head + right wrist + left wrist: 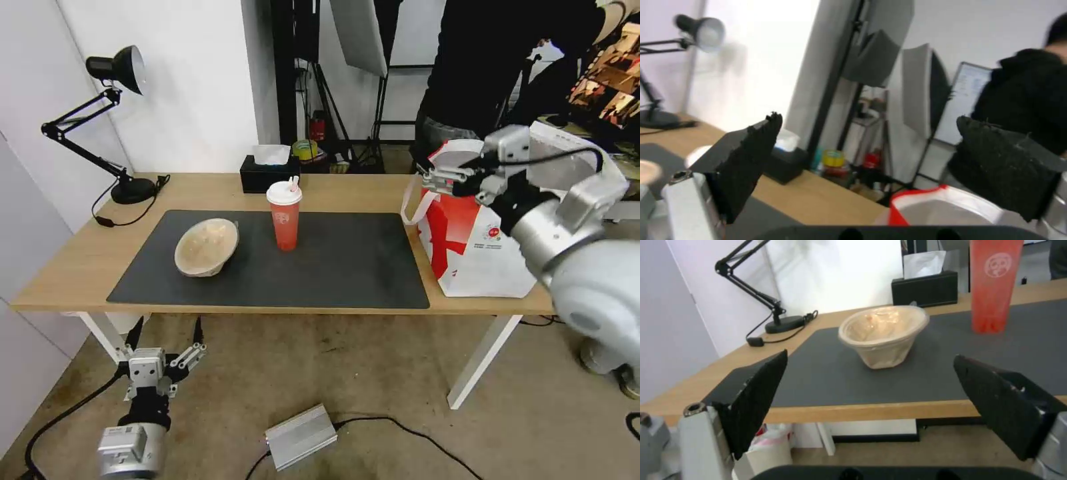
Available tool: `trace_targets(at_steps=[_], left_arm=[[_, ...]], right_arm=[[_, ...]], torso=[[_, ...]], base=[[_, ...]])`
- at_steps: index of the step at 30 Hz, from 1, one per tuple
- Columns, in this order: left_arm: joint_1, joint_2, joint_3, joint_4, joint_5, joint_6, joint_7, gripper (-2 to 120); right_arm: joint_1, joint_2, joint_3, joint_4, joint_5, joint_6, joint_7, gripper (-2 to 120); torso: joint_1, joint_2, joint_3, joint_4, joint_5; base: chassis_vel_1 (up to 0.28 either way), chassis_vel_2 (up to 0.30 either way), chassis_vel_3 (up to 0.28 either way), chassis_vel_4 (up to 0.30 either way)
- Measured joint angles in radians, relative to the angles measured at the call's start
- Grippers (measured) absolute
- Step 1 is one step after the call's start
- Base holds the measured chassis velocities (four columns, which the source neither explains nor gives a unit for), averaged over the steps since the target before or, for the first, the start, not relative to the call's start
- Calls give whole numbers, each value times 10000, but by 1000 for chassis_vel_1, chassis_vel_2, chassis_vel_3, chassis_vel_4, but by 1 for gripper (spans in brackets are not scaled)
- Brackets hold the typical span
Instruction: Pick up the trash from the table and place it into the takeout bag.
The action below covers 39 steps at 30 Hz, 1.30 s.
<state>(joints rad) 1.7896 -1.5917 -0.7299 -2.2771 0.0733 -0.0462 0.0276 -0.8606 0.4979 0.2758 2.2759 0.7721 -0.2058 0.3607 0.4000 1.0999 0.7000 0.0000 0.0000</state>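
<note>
A tan paper-pulp bowl [207, 247] lies tilted on the left part of the dark grey mat [347, 267] on the table [80, 267]. A red drink cup [285, 217] with a white lid stands upright to its right. The takeout bag [473, 250], white with a red panel, stands at the table's right end. My right gripper [437, 179] hovers open over the bag's near-left top edge, holding nothing; the right wrist view has the bag's rim [942, 206] below my right gripper [869, 120]. My left gripper [167, 347] is held open in front of the table's front left edge. Beyond the left gripper [869, 361], that wrist view has the bowl [882, 335] and cup [996, 286].
A black desk lamp [120, 70] and its cord occupy the table's back left corner. A black tissue box [270, 173] sits at the back edge behind the cup. On the floor in front lie a silver box [300, 437] and cables. White table legs [483, 353] stand below.
</note>
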Motion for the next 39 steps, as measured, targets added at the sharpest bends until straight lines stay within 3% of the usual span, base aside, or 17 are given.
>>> trace_targets(at_steps=[3, 5, 7, 10, 17, 39], left_arm=[[8, -2, -11, 0, -1, -4, -13, 100], [8, 1, -34, 12, -2, -7, -101, 100], [8, 1, -34, 14, -2, -7, -104, 100], [-12, 14, -32, 48, -1, -8, -126, 100], [-18, 25, -6, 73, 2, -8, -128, 100], [20, 24, 19, 51, 14, -17, -136, 100]], right_arm=[[-679, 288, 445, 106, -419, 96, 103, 100], [-1928, 852, 1305, 495, -864, 188, 255, 100], [-2019, 897, 1371, 527, -894, 192, 260, 100], [-3546, 1703, 2071, 1108, -1389, 222, 301, 100], [-4720, 2510, 2462, 1555, -2230, 491, 266, 100], [-6383, 3503, 2580, 1828, -3599, 1152, 230, 100]], torso=[[1, 0, 0, 1, 0], [0, 1, 0, 1, 0], [0, 1, 0, 1, -1], [-1, 1, -1, -1, 1], [0, 1, -1, 0, -1], [0, 1, -1, -1, -1]], base=[[0, 0, 0, 0], [0, 0, 0, 0], [0, 0, 0, 0], [0, 0, 0, 0], [0, 0, 0, 0], [0, 0, 0, 0]])
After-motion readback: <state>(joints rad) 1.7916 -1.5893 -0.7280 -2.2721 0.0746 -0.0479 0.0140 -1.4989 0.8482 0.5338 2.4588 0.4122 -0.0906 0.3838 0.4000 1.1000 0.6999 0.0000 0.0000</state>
